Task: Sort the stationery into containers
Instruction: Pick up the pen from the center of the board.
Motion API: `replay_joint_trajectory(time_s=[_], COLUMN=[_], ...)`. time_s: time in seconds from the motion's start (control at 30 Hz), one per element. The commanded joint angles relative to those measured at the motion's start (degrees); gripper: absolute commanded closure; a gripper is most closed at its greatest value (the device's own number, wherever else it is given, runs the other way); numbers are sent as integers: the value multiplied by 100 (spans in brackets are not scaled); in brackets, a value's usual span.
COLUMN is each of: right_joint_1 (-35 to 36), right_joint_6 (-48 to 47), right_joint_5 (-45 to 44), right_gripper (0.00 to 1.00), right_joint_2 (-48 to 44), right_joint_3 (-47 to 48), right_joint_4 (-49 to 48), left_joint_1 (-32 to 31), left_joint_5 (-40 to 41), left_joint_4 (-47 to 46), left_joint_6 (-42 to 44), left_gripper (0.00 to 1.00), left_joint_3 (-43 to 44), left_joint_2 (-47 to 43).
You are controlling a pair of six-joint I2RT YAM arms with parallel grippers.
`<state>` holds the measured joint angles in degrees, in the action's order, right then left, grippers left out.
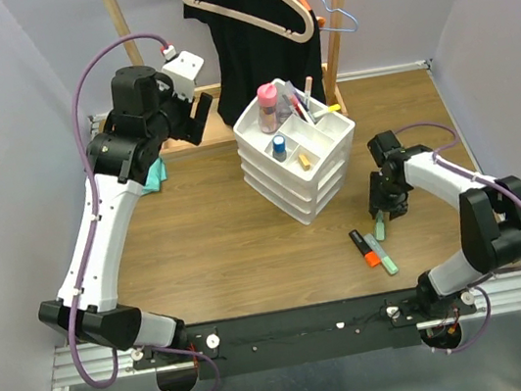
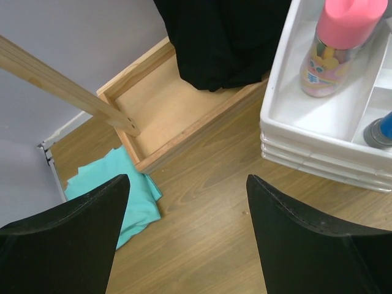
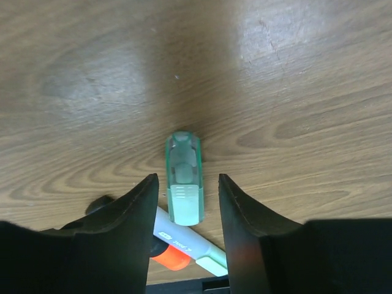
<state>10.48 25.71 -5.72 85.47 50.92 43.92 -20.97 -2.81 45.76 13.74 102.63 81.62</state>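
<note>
The white three-drawer organiser (image 1: 303,184) stands mid-table; its divided top tray (image 2: 288,107) holds a pink-capped bottle (image 1: 268,105) (image 2: 340,49), a blue-capped tube (image 1: 279,146) (image 2: 380,128), several pens (image 1: 304,104) and a small yellow piece (image 1: 303,159). On the table to its right lie two green highlighters (image 3: 184,177) (image 1: 381,228) and an orange highlighter (image 3: 174,256) (image 1: 369,253). My right gripper (image 3: 188,180) (image 1: 384,208) is low over the table, open, one finger on each side of one green highlighter with a gap on both sides. My left gripper (image 2: 188,177) (image 1: 196,116) hangs open and empty left of the organiser.
A wooden rack (image 1: 119,19) with hangers and a black garment (image 1: 257,47) stands at the back, its base frame (image 2: 165,104) just beyond my left gripper. A teal cloth (image 2: 116,196) (image 1: 154,178) lies under the left arm. Grey walls close in both sides.
</note>
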Motion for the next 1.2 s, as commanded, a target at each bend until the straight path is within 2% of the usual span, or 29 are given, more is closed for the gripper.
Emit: replay_joint_trajectory(time_s=[0.0, 0.13, 0.17, 0.2, 0.3, 0.33, 0.43, 0.63, 0.77, 0.93, 1.03, 1.07, 1.17], right_joint_1=[-29, -29, -29, -29, -29, -29, -29, -29, -20, -28, -20, -20, 24], right_joint_6=[153, 136, 118, 109, 83, 65, 39, -382, -813, -1086, -1261, -1314, -1534], right_joint_5=[0, 184, 211, 237, 238, 203, 45, 167, 957, 1633, 2107, 2266, 2917], right_gripper=[51, 58, 63, 82, 98, 100, 100, 100, 100, 99, 99, 100, 99], right_joint_2=[215, 426, 453, 479, 462, 392, 146, -1101, -1848, -2586, -3000, -3280, -3310], right_joint_3=[-161, -266, -301, -302, -267, -249, 31, 1015, 1464, 1597, 1536, 1483, 1377], right_joint_4=[99, -76, -112, -138, -138, -130, 2, 327, 22, -243, -988, -1652, -2569], left_joint_1=[128, 225, 243, 260, 304, 313, 313, 313, 322, 401, 462, 489, 620], left_joint_5=[-220, -273, -282, -282, -299, -325, -343, -378, -413, -449, -431, -440, -501], left_joint_4=[-366, -392, -383, -375, -357, -348, -331, -348, -383, -436, -445, -462, -498], left_joint_6=[-108, -178, -204, -205, -231, -231, -205, -205, -161, -73, -82, -125, -222], left_gripper=[14, 14, 14, 14, 14, 14, 14, 14, 14, 14, 14, 14, 14], left_joint_3=[-111, -155, -173, -182, -191, -199, -199, -418, -805, -1069, -1105, -1140, -1201], left_joint_2=[-235, -252, -270, -279, -305, -314, -323, -410, -428, -349, -314, -305, -323])
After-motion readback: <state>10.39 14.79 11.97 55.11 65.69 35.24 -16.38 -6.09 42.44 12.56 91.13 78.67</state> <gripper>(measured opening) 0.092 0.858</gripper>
